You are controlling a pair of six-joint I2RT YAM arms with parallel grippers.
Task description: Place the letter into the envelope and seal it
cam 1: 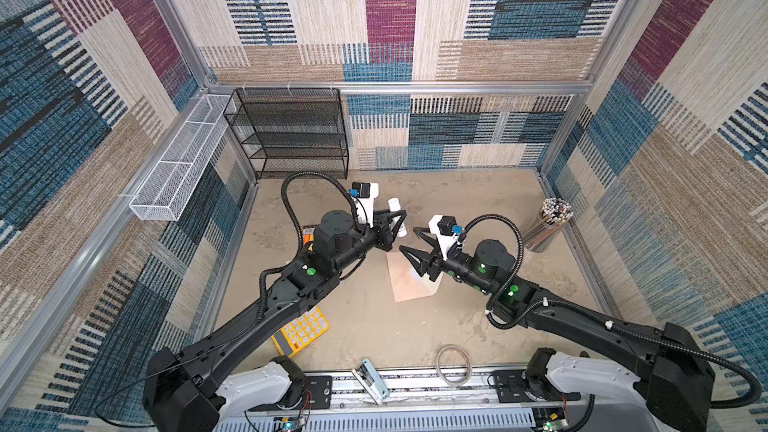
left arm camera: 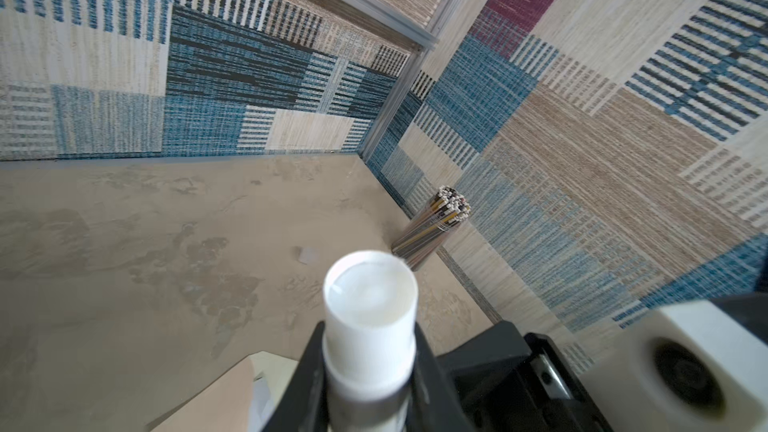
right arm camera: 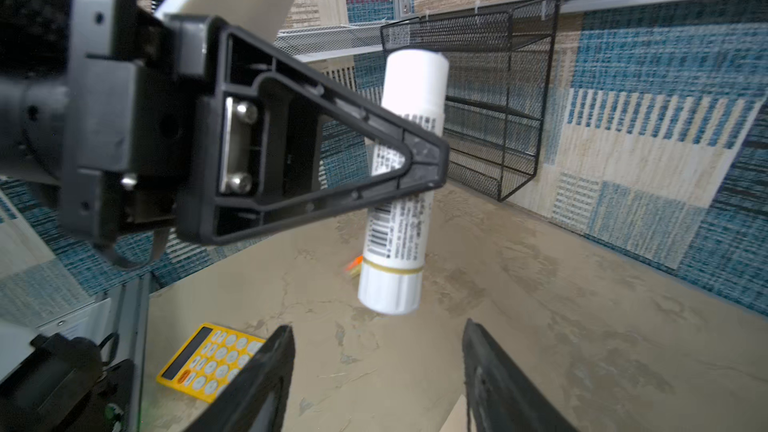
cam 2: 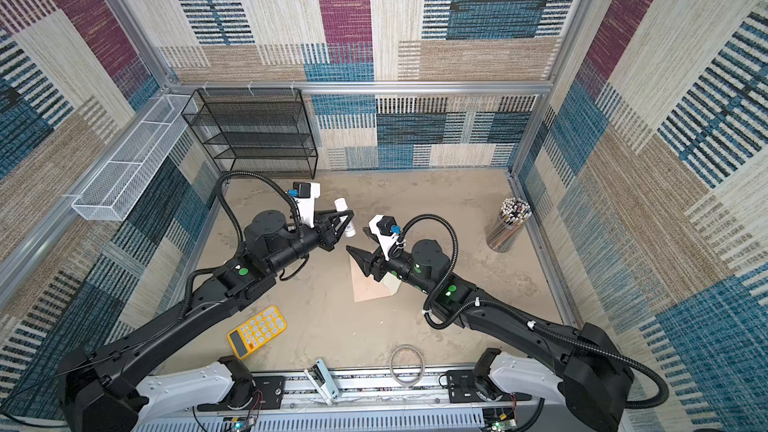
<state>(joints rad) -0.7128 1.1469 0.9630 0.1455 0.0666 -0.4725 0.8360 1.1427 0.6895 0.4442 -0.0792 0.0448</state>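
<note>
With sealing seemingly in hand, the left gripper point(cam 1: 398, 218) is clamping a white glue stick point(right arm camera: 413, 85) aloft while the right gripper point(cam 1: 410, 240), fingers apart, is hovering over the envelope point(cam 1: 409, 286) lying mid-table, so the glue is probably needing lowering onto its flap.

Smooth, slightly glossy white plastic glue stick point(right arm camera: 411, 89); matt peach paper envelope point(cam 1: 405, 284); black metal mesh shelf point(cam 1: 291, 135); mottled matt tabletop point(cam 1: 478, 209); rough woven walls point(cam 1: 540, 14).

I get bright, even light from above, only soft shadows under the arms on the worktop point(cam 1: 374, 326). Both top views stay mostly straight at the edges. Wrist views go soft up close: right gripper point(right arm camera: 376, 326) and glue stick point(left arm camera: 370, 367) look smeared.
</note>
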